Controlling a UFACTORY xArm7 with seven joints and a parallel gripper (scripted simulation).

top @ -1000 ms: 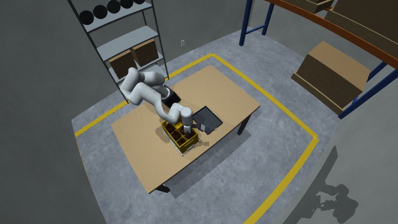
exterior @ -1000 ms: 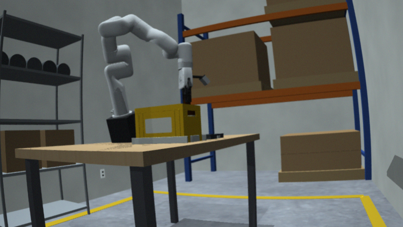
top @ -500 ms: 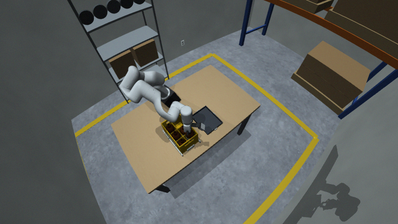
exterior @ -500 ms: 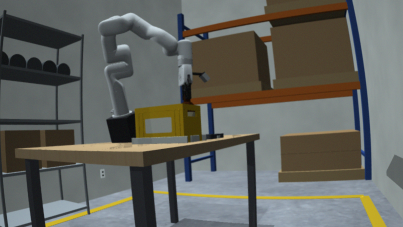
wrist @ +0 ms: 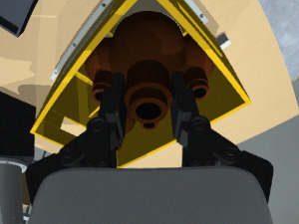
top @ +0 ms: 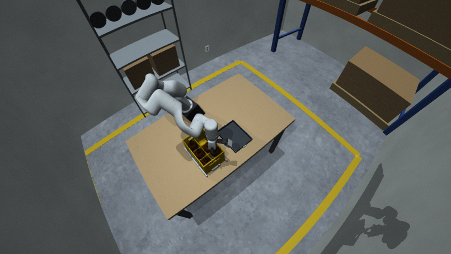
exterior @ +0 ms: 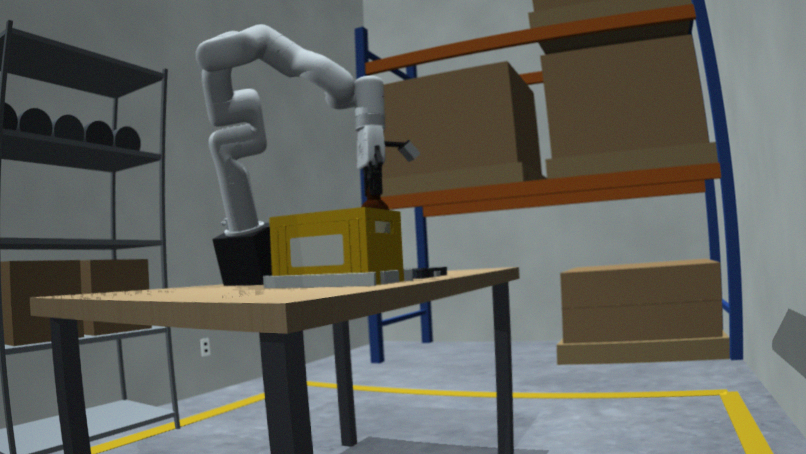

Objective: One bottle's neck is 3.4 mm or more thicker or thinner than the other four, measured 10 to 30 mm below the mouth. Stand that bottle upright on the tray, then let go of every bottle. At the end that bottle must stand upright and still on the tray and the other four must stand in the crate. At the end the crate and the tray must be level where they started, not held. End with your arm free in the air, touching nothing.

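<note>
A yellow crate (top: 205,153) stands on the wooden table and holds several brown bottles. My gripper (wrist: 148,87) points straight down over the crate's corner nearest the tray and is shut on the neck of a brown bottle (wrist: 149,91). In the exterior view the bottle's shoulder (exterior: 373,201) shows just above the crate's rim (exterior: 338,214) under the gripper (exterior: 372,180). Other bottles (top: 198,153) stand in their cells; two flank the held one in the wrist view.
A grey strip (exterior: 318,279) lies along the crate's foot on the table. The arm's black base (exterior: 242,259) stands behind the crate. A metal shelf rack (top: 139,47) and a blue and orange pallet rack with cardboard boxes (exterior: 564,112) stand off the table.
</note>
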